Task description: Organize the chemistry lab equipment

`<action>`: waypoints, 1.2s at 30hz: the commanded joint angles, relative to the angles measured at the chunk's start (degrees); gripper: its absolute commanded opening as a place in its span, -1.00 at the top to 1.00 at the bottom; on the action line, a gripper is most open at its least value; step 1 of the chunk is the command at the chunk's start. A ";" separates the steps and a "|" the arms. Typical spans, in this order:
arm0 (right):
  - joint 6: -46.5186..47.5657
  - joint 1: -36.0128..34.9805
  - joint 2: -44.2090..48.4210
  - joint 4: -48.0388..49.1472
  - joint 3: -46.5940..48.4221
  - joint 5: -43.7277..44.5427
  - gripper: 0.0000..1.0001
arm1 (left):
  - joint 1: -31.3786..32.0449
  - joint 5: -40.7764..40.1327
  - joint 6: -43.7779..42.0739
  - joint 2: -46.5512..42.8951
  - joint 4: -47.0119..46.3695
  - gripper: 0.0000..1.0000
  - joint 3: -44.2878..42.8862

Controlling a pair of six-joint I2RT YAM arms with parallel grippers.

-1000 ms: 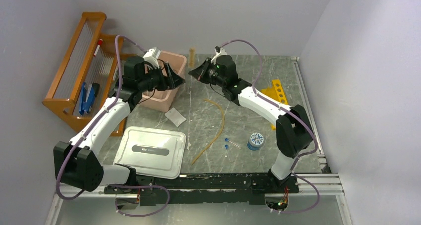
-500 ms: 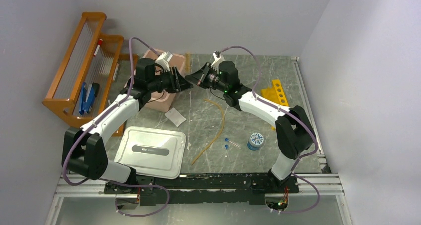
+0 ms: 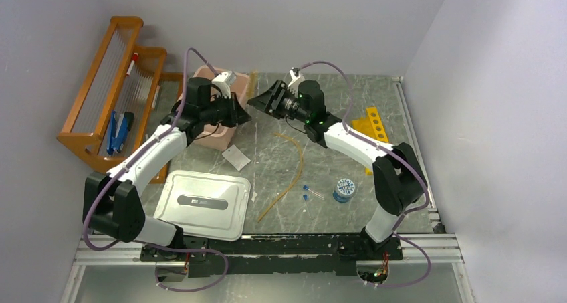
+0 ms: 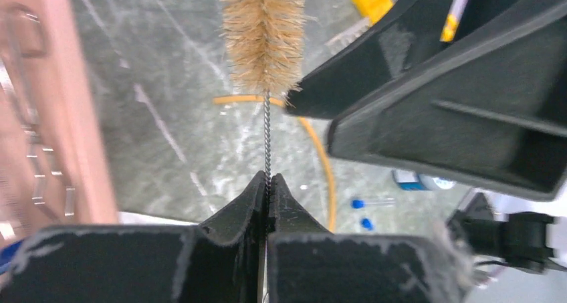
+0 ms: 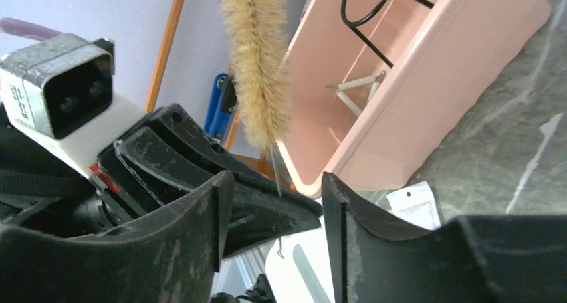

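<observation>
Both arms have swung inward, meeting at the table's 12 o'clock | left claw [image 4: 269,182] pinches the brush [image 4: 263,35] by its wire stem, midair, tub at its 9 o'clock | right claw [image 5: 273,182] gapes wide beside the bristles | risk: clamping soft bristles, or an early release, drops it | pink tub [image 5: 428,69] holds black ring [image 5: 345,14], wire triangle [image 5: 361,82]

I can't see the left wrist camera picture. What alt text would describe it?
The left arm's fingers pinch shut on the thin wire stem of a tan bristle brush. The right arm's black fingers loom close on the right, with a pink tub at left and a tan tube on the grey table behind.
</observation>
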State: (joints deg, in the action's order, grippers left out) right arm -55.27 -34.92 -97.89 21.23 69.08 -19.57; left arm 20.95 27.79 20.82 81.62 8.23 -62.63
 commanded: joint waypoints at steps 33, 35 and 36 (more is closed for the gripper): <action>10.79 5.09 8.07 -15.39 -2.53 3.80 -0.23 | -8.12 -17.81 -28.64 25.75 31.32 0.50 -28.69; 10.76 5.10 7.94 -15.55 -3.01 3.97 -0.23 | -8.12 -16.97 -27.89 24.98 31.16 0.41 -29.44; 10.98 5.03 7.81 -15.88 -3.14 4.51 -0.23 | -8.07 -16.53 -27.51 24.52 31.19 0.37 -29.86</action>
State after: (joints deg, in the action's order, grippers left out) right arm -45.19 -30.15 -89.71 5.82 66.13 -15.66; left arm 12.84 9.67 -7.90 108.16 39.13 -88.95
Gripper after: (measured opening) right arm 0.616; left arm 0.283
